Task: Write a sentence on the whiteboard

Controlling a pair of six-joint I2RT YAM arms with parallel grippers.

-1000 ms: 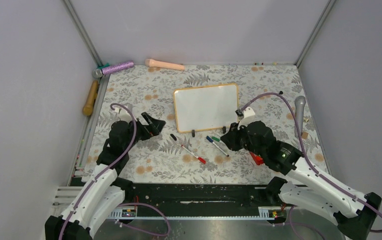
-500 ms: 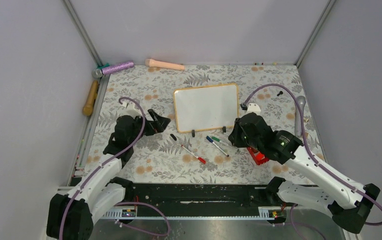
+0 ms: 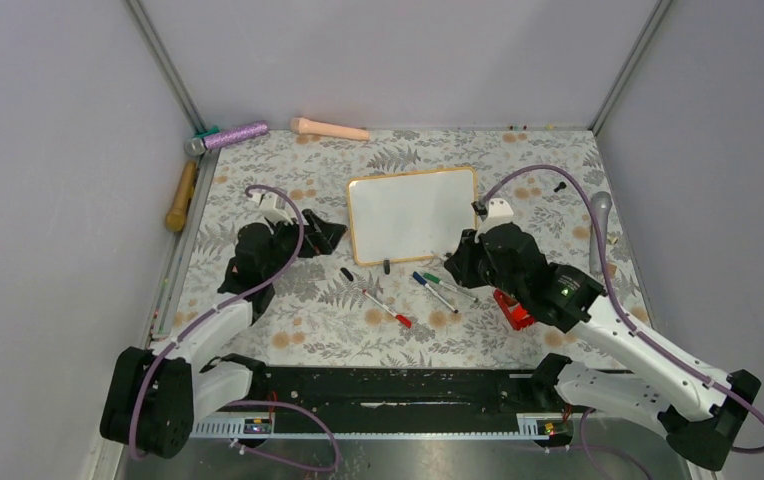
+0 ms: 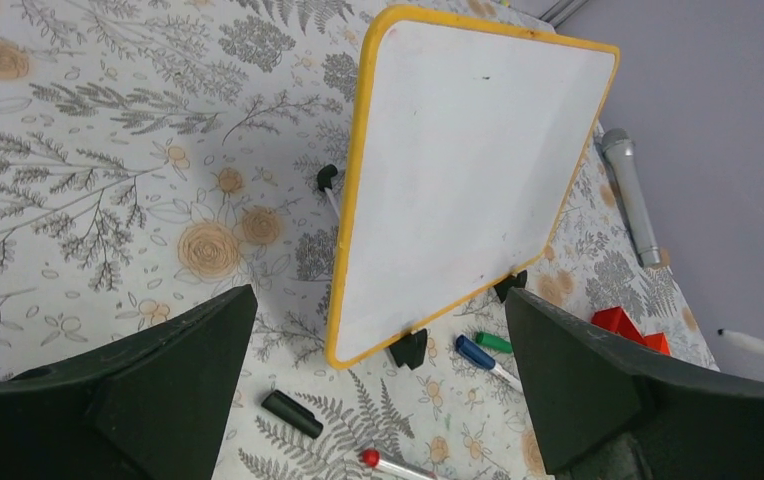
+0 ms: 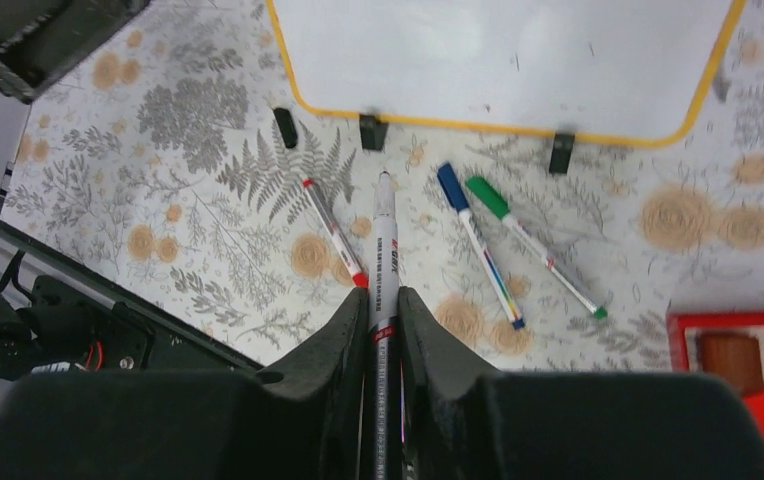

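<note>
Both sides of the whiteboard (image 3: pixel 413 213) are flanked from above: left gripper (image 3: pixel 325 237) spread wide just left, right gripper (image 3: pixel 461 262) by its near-right corner. Left wrist: blank board ahead. Right wrist: I grip a marker (image 5: pixel 382 250) pointing far at it.

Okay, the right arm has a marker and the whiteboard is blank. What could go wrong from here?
1. Nothing holds the whiteboard: the left gripper is open and off it, to its left, so the board may slide once the tip presses.
2. The red marker, blue marker, green marker and black cap lie loose along the board's near edge. The right gripper, shut on the held marker, could knock them when reaching over.
</note>
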